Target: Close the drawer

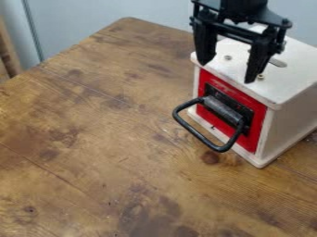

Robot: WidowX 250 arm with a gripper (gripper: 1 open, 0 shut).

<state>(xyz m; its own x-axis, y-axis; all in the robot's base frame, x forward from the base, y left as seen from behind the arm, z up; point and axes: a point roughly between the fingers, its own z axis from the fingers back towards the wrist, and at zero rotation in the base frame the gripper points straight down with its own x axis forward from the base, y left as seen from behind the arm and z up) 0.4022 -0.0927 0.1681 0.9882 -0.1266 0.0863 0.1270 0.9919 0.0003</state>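
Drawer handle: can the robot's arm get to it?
Probably yes. The jaws hang open above the white box, and nothing seems to block the black handle sticking out front.
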